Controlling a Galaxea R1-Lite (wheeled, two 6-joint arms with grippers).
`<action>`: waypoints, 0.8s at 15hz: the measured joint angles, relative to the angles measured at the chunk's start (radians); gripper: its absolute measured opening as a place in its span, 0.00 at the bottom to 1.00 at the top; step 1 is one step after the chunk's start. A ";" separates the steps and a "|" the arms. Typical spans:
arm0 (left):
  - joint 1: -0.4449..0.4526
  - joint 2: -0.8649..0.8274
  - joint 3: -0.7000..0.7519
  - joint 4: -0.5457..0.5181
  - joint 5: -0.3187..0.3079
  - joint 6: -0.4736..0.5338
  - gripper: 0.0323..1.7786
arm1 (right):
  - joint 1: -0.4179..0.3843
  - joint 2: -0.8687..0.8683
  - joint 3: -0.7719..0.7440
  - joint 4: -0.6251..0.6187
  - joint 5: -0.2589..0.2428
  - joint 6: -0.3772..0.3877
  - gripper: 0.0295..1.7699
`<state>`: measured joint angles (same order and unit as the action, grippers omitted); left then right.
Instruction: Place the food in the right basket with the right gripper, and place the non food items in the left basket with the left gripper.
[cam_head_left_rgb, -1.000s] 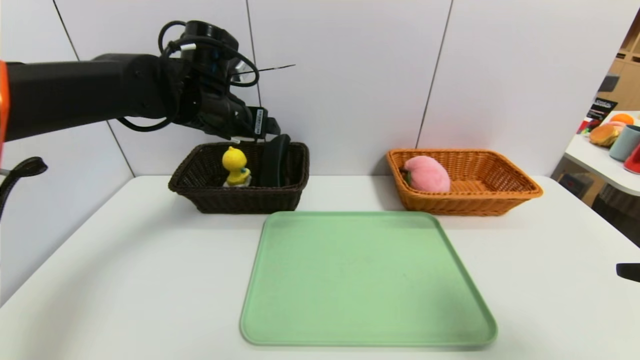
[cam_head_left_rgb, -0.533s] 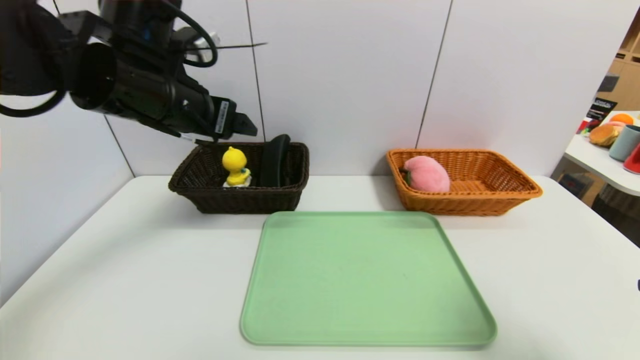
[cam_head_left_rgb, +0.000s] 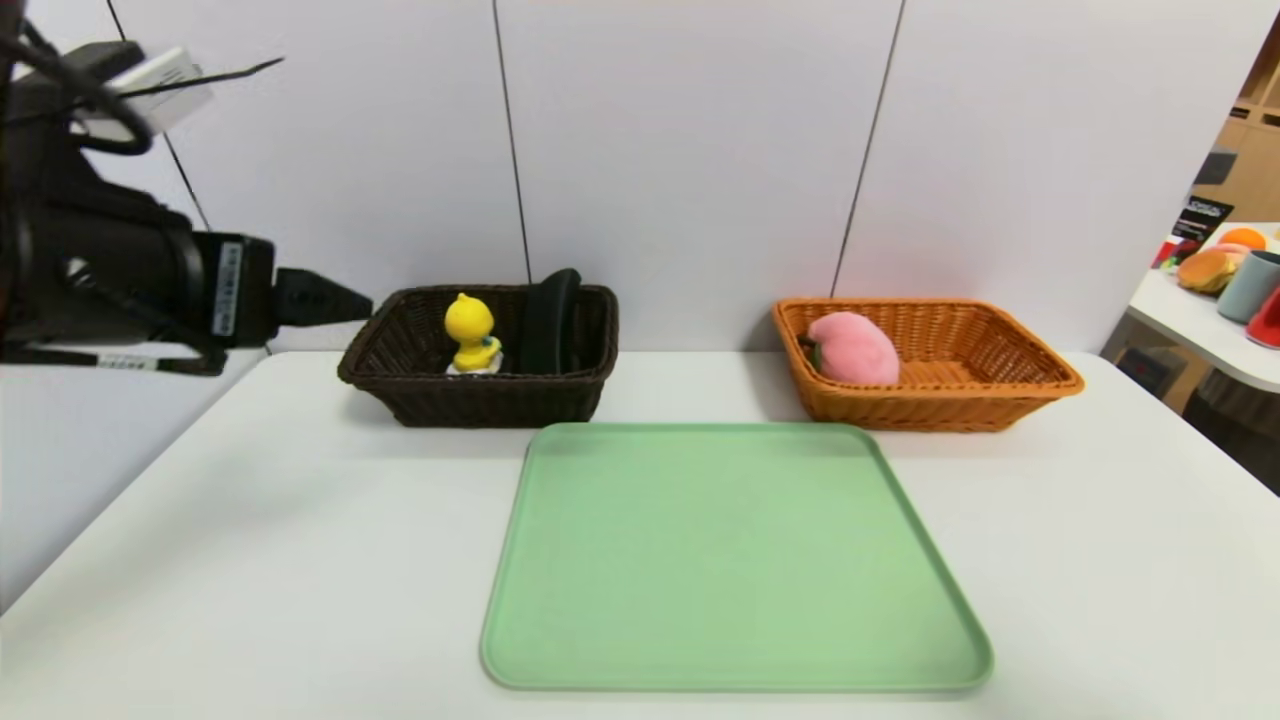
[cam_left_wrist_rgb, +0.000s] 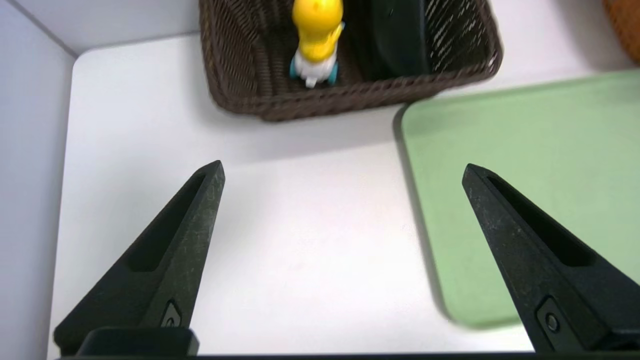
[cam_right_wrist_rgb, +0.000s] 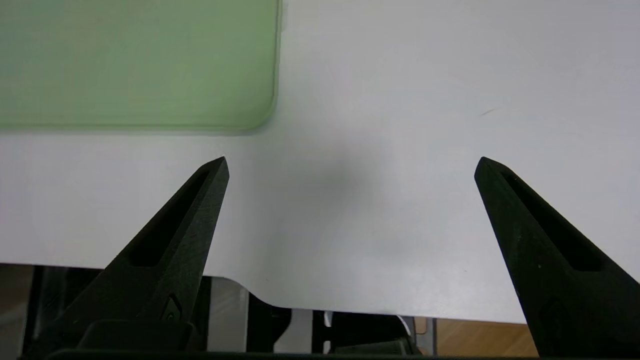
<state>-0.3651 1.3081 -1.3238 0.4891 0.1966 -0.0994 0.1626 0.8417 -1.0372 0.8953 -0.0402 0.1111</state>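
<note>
Left gripper (cam_head_left_rgb: 340, 297): pulled back from over the dark basket to about nine o'clock of it, over the desk's left part; jaws spread wide with nothing between them (the left wrist view shows only bare desk there).
Dark basket (cam_head_left_rgb: 478, 400): at eleven o'clock of the green tray (cam_head_left_rgb: 735, 560); it holds the duck toy (cam_head_left_rgb: 470, 335) upright, and just beside it, at three o'clock, the black pouch (cam_head_left_rgb: 548, 322) leaning on end.
Orange basket (cam_head_left_rgb: 925, 405): at one o'clock of the tray, with the plush peach (cam_head_left_rgb: 853, 348) lying in its left half.
Right gripper (cam_right_wrist_rgb: 350, 165): out of the head view; its own camera shows it wide open and empty over the desk's near edge.
Meaning: with the tray bare and every item sorted, the task looks finished; the left arm's withdrawal reads as a return to rest.
</note>
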 joint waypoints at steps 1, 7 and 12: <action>0.013 -0.066 0.073 -0.001 0.001 0.009 0.95 | 0.009 -0.003 0.000 0.001 0.000 -0.034 0.96; 0.174 -0.391 0.460 -0.155 0.002 0.213 0.95 | 0.104 0.000 0.029 0.021 0.017 -0.081 0.96; 0.256 -0.560 0.629 -0.238 0.001 0.303 0.95 | 0.033 -0.031 0.076 0.017 0.029 -0.081 0.96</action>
<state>-0.1091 0.7479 -0.6947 0.2515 0.1981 0.2034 0.1953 0.8104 -0.9611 0.9119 -0.0109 0.0302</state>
